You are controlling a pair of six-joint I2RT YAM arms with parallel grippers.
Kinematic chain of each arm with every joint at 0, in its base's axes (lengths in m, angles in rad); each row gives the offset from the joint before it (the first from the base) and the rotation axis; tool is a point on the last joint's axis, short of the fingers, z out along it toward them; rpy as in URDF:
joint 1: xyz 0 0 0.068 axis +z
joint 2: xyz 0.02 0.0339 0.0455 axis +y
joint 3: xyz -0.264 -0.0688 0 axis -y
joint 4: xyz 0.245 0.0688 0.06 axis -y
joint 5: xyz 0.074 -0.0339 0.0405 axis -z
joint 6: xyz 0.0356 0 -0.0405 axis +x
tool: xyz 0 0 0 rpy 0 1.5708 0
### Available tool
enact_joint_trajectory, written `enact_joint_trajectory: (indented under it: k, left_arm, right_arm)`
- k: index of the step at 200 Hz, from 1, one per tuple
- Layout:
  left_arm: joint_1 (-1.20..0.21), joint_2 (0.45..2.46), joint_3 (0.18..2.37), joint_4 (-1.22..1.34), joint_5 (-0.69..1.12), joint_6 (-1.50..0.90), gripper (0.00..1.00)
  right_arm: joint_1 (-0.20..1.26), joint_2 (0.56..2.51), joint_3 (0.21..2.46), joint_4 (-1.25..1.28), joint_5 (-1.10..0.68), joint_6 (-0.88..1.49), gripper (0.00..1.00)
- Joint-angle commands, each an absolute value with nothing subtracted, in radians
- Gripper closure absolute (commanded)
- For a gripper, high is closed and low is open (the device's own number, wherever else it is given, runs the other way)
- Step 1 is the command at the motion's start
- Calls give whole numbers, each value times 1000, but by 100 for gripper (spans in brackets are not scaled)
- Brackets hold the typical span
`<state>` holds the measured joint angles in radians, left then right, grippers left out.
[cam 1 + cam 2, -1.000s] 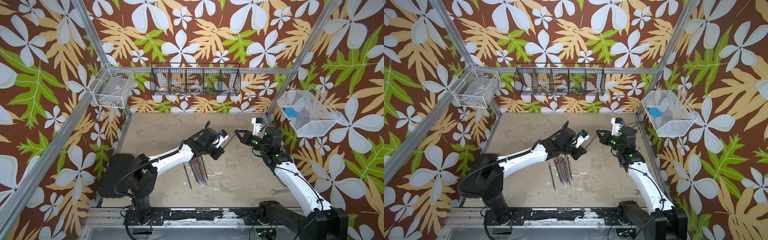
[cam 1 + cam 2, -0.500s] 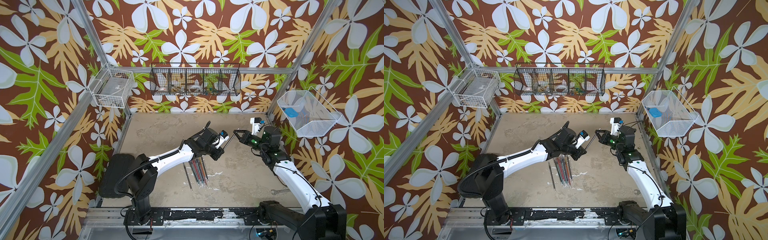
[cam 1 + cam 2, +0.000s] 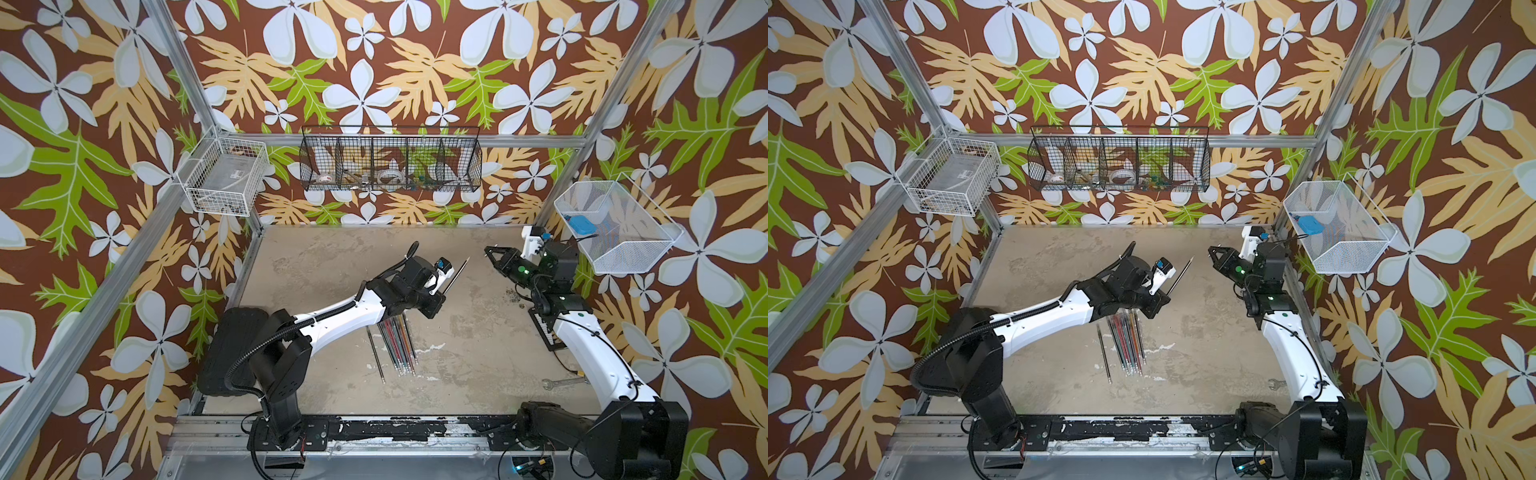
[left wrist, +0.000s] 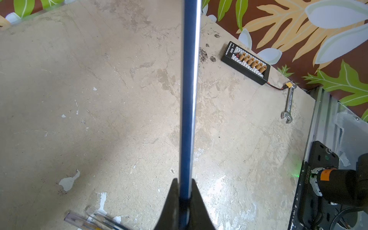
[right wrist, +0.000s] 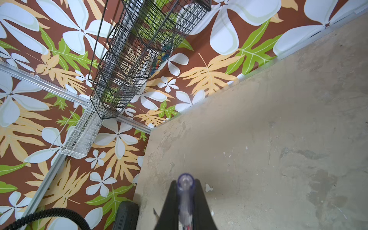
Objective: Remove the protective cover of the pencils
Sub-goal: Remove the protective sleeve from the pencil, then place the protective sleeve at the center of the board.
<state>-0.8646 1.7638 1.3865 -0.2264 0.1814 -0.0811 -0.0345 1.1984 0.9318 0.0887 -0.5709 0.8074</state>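
Pencil [image 3: 457, 274] pinched in left jaws, tip bare; right jaws, well apart, pinch translucent cap [image 5: 184, 199]

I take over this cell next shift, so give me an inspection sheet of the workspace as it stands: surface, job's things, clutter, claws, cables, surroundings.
Surface: beige table, stained and chipped; dark crumbs near the right arm.
Job's things: pencils bundled mid-table; one blue pencil lifted; one translucent cap held apart from it.
Clutter: wrench and black connector board beside the right arm.
Claws: left claw shut on the blue pencil; right claw shut on the translucent cap.
Cables: black hose along the left arm; thin lead from the board.
Surroundings: floral walls; black wire basket, white wire basket and mesh basket hung above.
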Motion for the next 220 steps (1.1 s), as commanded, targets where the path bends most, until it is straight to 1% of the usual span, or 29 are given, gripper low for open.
enact_joint_trajectory:
  k: [1, 24, 49, 61, 90, 120, 158, 174, 194, 220]
  left_arm:
    - [-864, 1755, 1385, -230, 120, -94, 100]
    - [-848, 1762, 1392, -238, 63, -111, 100]
    - [-793, 1770, 1402, -244, 80, -138, 100]
    - [-764, 1773, 1401, -243, 94, -149, 100]
    - [-718, 1830, 1433, -281, 96, -161, 100]
    - [-689, 1899, 1463, -317, 119, -156, 100]
    - [-640, 1924, 1480, -324, 157, -170, 100]
    - [-632, 1924, 1483, -323, 172, -172, 100]
    - [-632, 1925, 1482, -320, 208, -172, 100]
    - [-632, 1931, 1487, -322, 206, -170, 100]
  right_arm:
    - [-36, 1210, 952, 86, -534, 802, 100]
    - [-22, 1257, 953, -51, -393, 745, 100]
    - [95, 1357, 979, -243, -27, 702, 100]
    - [146, 1436, 1011, -322, 76, 704, 100]
    - [179, 1613, 1056, -356, 64, 649, 100]
    - [180, 1726, 1073, -332, 103, 593, 100]
    - [179, 1795, 1089, -316, 117, 556, 100]
    - [178, 1821, 1098, -322, 128, 548, 96]
    - [179, 1837, 1092, -303, 120, 540, 95]
    - [179, 1861, 1098, -300, 114, 534, 94]
